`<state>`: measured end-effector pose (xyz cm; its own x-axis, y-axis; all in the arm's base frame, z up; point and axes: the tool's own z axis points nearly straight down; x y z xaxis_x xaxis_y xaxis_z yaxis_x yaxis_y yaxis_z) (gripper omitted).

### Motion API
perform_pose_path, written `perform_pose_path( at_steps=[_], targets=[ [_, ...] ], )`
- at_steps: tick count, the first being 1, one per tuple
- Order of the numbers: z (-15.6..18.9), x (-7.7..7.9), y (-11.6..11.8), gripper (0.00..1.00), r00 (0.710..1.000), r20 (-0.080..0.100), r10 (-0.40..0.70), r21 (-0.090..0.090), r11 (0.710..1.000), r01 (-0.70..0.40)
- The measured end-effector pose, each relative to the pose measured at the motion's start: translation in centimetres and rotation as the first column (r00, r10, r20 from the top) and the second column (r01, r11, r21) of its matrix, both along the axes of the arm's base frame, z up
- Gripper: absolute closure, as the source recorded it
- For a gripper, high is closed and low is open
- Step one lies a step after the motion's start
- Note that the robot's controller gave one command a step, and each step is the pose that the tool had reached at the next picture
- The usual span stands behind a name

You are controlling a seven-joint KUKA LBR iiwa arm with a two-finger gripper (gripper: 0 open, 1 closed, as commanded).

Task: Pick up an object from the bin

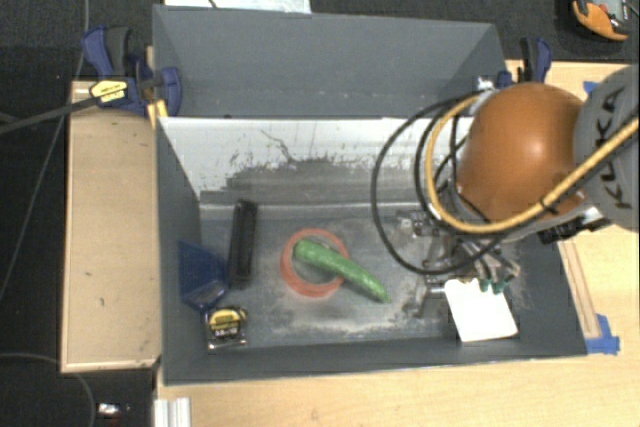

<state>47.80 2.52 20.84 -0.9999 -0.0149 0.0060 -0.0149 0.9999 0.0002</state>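
My gripper (436,283) hangs low over the right part of the bin floor, mostly hidden under the arm's wrist. A white flat block (482,315) lies just right of and below it, near the bin's front right corner, and whether the two touch cannot be told. A green curved vegetable-shaped toy (345,267) lies to the gripper's left, across an orange tape ring (305,277) in the middle of the floor.
A black bar (241,241) lies left of the middle. A blue folded piece (201,273) and a yellow-and-black tape measure (226,326) sit in the front left corner. The arm's cables loop above the right part of the floor.
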Motion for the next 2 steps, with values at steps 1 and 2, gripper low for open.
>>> perform_pose_path(
  at_steps=[1, 2],
  targets=[
    [0.4, 0.2, 0.0, 0.00, 1.000, 0.009, -0.002, 0.001, 1.000, 0.002],
    [-13.2, 5.3, 6.6, 0.00, 1.000, 0.011, -0.029, 0.002, 1.000, 0.029]
  ],
)
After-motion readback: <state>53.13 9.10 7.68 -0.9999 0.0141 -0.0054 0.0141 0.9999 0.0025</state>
